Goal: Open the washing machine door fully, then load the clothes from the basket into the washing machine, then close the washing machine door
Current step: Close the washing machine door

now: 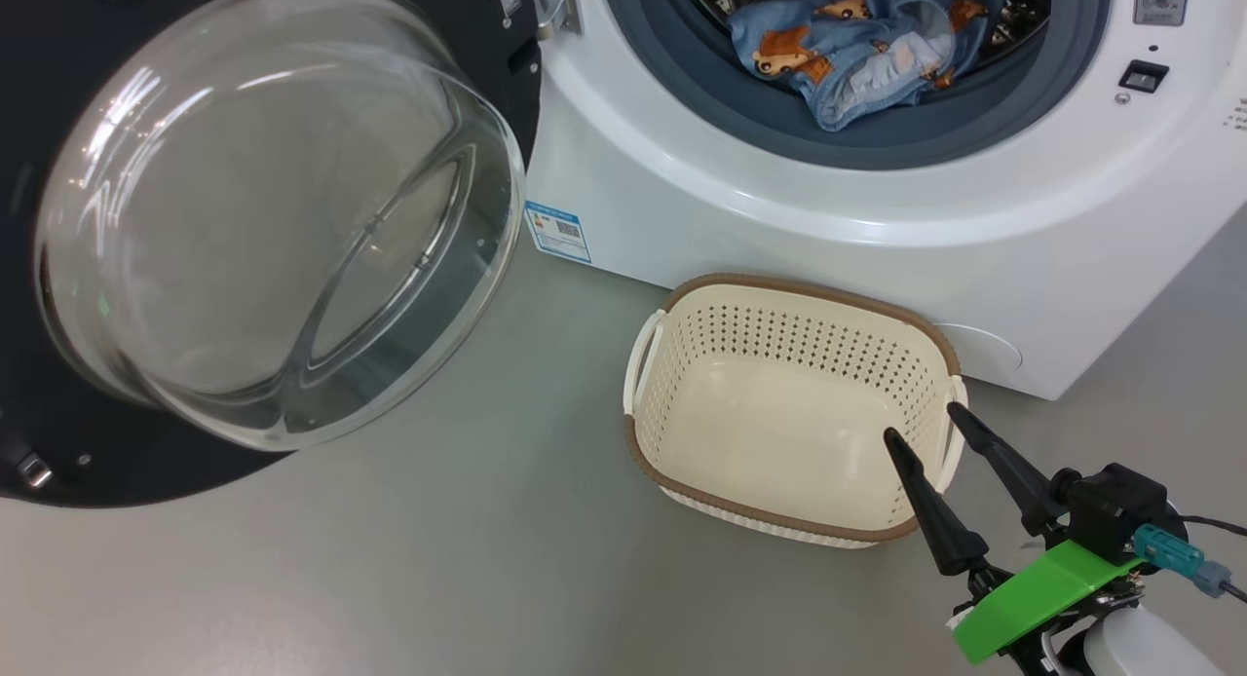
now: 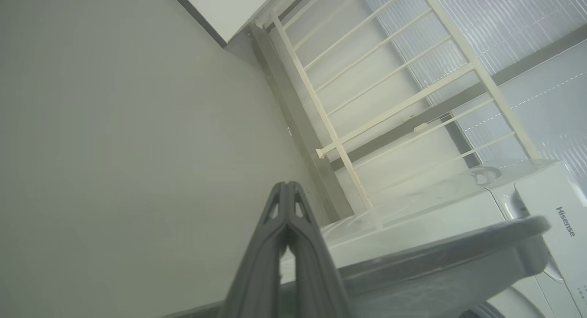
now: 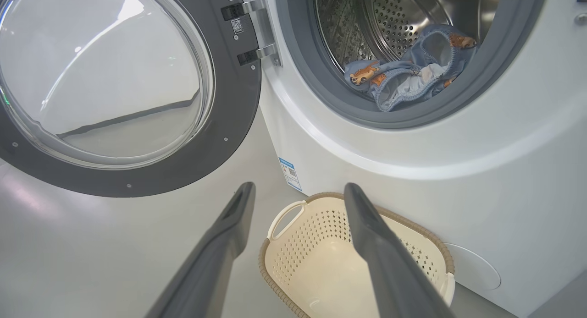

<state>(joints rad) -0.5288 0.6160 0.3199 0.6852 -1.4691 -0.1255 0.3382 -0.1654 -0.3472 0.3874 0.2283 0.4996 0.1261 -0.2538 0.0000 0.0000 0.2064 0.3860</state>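
Note:
The washing machine (image 1: 779, 218) (image 3: 458, 171) stands with its door (image 1: 273, 218) (image 3: 110, 79) swung wide to the left, glass bowl facing me. The clothes (image 1: 857, 53) (image 3: 408, 75), blue fabric with orange bears, lie in the drum mouth and hang over the grey rubber ring. The cream basket (image 1: 789, 403) (image 3: 348, 258) sits on the floor before the machine with nothing in it. My right gripper (image 1: 921, 423) (image 3: 298, 189) hovers open over the basket's right side, nothing between its fingers. My left gripper (image 2: 286, 187) is shut on nothing, pointing away at a wall.
Grey floor (image 1: 438, 559) spreads out to the left of the basket, beneath the open door. In the left wrist view a cream railing (image 2: 367, 102) runs along a wall, with a white appliance top (image 2: 527, 208) near it.

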